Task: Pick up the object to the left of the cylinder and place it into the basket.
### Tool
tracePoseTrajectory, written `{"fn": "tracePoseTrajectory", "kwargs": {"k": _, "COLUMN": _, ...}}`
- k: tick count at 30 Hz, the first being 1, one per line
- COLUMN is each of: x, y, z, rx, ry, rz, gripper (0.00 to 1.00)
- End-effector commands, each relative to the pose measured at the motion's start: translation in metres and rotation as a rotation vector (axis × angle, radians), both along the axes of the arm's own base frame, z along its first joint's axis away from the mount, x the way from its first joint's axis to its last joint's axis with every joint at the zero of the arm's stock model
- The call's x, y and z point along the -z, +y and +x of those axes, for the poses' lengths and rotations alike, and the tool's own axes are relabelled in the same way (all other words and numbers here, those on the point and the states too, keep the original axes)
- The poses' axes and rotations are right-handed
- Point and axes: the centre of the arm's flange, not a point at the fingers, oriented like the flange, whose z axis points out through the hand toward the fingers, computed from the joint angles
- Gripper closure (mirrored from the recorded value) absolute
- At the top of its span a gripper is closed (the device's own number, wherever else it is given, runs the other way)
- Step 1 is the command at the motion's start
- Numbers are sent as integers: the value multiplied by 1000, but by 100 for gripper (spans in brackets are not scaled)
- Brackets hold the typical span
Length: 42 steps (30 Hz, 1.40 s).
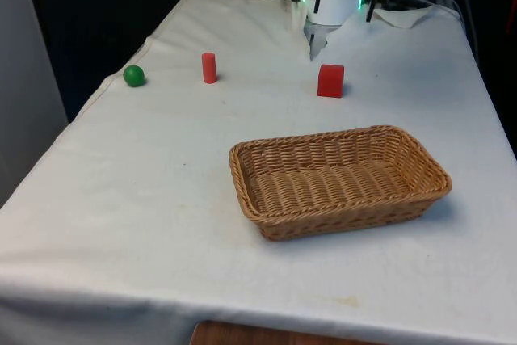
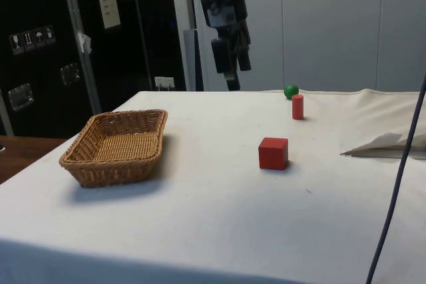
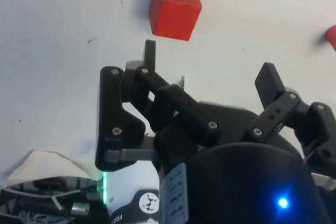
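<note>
A small green ball [image 1: 134, 75] [image 2: 291, 91] lies near the table's edge at the front view's left. Just to its right stands an upright red cylinder [image 1: 209, 68] [image 2: 297, 106], whose edge also shows in the wrist view [image 3: 332, 36]. A red cube [image 1: 330, 80] [image 2: 273, 153] [image 3: 174, 9] sits further right. The wicker basket [image 1: 266, 199] [image 2: 100, 164] rests nearer the camera, with nothing in it. My gripper [image 1: 343, 6] [image 2: 236, 71] [image 3: 210, 66] hangs open high above the far end of the table, behind the cube and apart from every object.
The white cloth bunches into a raised fold [image 1: 404, 14] [image 2: 386, 144] at the far end near the robot's base. A dark cable [image 2: 399, 184] hangs across the side view's right. The table's left edge runs close to the ball.
</note>
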Motion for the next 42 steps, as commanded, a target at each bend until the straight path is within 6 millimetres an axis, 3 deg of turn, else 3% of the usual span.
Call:
{"fn": "tracePoseTrajectory", "kwargs": {"k": 1, "x": 3, "y": 1, "z": -4, "rx": 2, "ry": -18, "rz": -7, "gripper": 0}}
{"fn": "tracePoseTrajectory", "kwargs": {"k": 21, "x": 63, "y": 9, "z": -46, "rx": 34, "ry": -40, "rz": 15, "gripper": 0}}
{"fn": "tracePoseTrajectory", "kwargs": {"k": 42, "x": 111, "y": -5, "z": -58, "rx": 94, "ry": -84, "rz": 43, "gripper": 0}}
